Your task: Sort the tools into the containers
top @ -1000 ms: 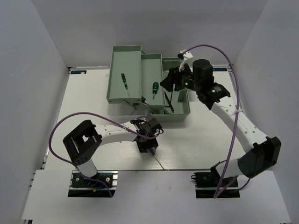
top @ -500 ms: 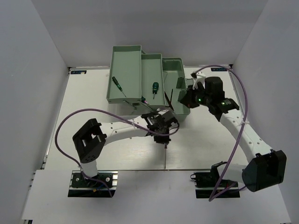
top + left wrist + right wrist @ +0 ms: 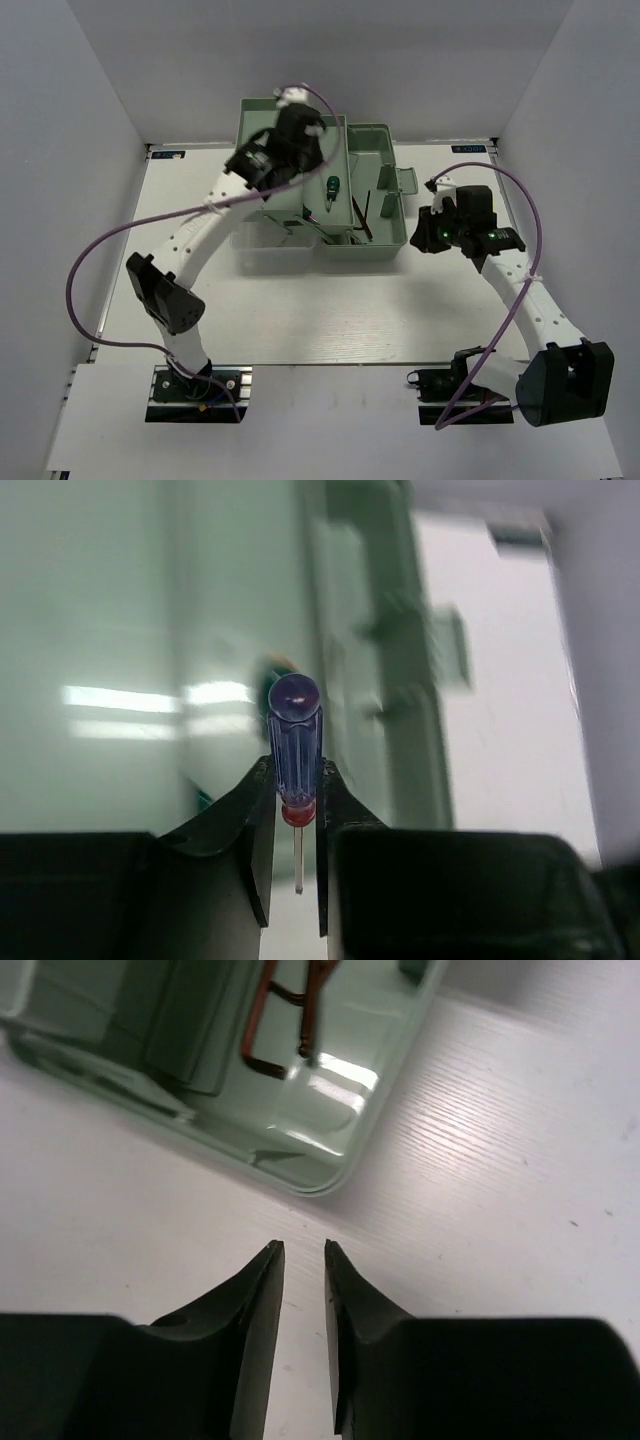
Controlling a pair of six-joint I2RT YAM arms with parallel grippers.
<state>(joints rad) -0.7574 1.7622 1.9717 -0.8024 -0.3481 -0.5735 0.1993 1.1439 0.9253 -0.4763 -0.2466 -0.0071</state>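
My left gripper is above the middle mint-green tray of the toolbox. In the left wrist view the gripper is shut on a thin blue-handled screwdriver, which stands between the jaws over the blurred tray. A green-handled screwdriver lies in the middle tray. Two reddish hex keys lie in the toolbox base. They also show in the right wrist view. My right gripper is just right of the base. It is slightly open and empty over the white table.
A clear plastic bin stands on the table in front of the trays. The base's rounded corner is just ahead of my right fingertips. White walls enclose the table on the left, back and right.
My left arm swung from the table in front of the toolbox up over the middle tray, carrying the blue screwdriver. My right gripper drew back from the base to the right.
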